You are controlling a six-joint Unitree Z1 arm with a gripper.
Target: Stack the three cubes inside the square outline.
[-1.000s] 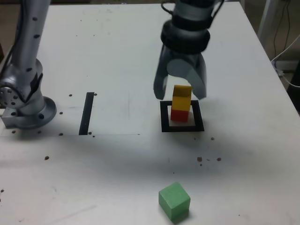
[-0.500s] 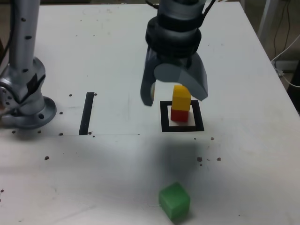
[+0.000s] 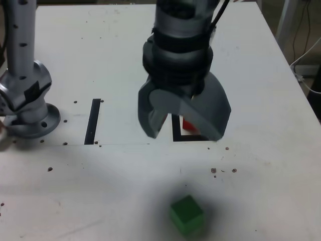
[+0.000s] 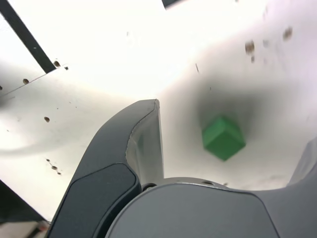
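Since the earlier frames, your claw [image 3: 183, 136] has shifted toward the exterior view's left and come nearer its bottom edge, while the green cube [image 3: 187, 216] has kept its place on the table [image 3: 120, 181]. That cube sits alone, well apart from the outline and nearer the exterior view's bottom edge. From your claw it lies toward that same edge, almost in line with the gap between the fingers. In the wrist view you see it between the two spread fingers, touching neither, with a corner edge turned toward you. The claw stands wide apart and holds nothing. You'll probably need to carry on toward the cube, match the fingers to its flat faces, then lower; coming down askew could catch a corner.

Farther out, the red cube [image 3: 188, 125] shows inside the square outline [image 3: 176, 131]; the claw hides the yellow cube from you. The black strip [image 3: 93, 122] lies to the exterior view's left of both.
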